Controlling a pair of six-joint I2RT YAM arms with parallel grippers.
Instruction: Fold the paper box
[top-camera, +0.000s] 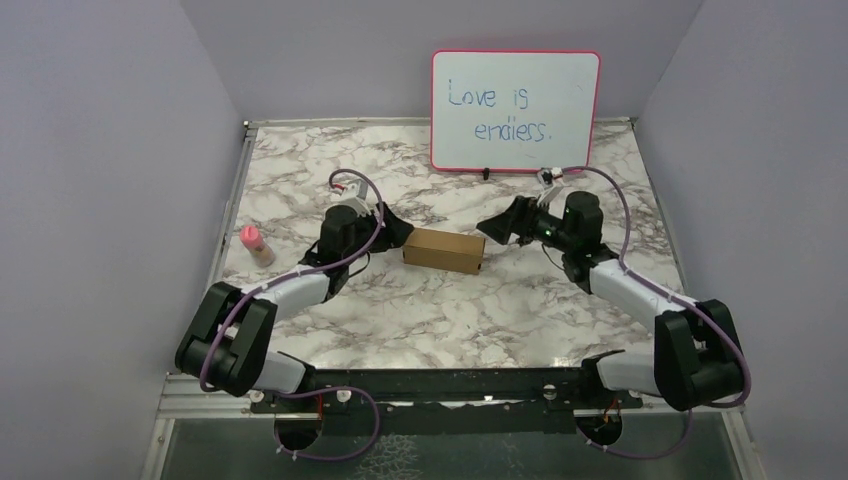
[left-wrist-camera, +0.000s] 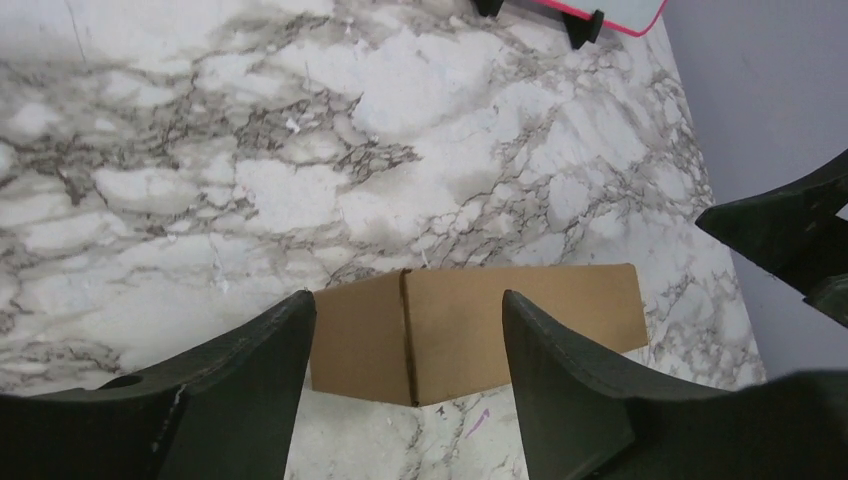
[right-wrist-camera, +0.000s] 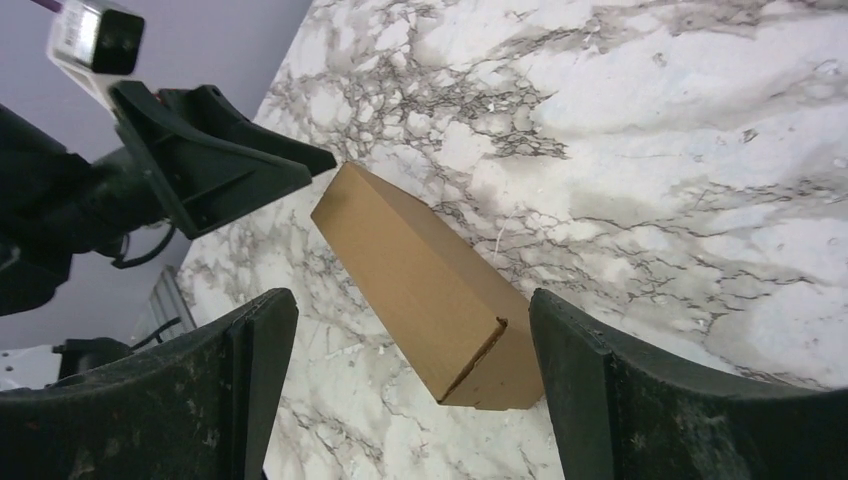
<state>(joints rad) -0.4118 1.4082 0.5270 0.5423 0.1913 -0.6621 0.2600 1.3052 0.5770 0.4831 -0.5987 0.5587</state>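
Note:
The paper box is a closed small brown cardboard box lying on the marble table, mid-table. It also shows in the left wrist view and in the right wrist view. My left gripper is open just left of the box's left end, its fingers apart with the box end seen between them. My right gripper is open just right of the box's right end, its fingers apart. Neither gripper holds anything; contact with the box cannot be told.
A pink-framed whiteboard stands at the back of the table. A small pink-capped bottle stands near the left edge. Grey walls close in the left and right sides.

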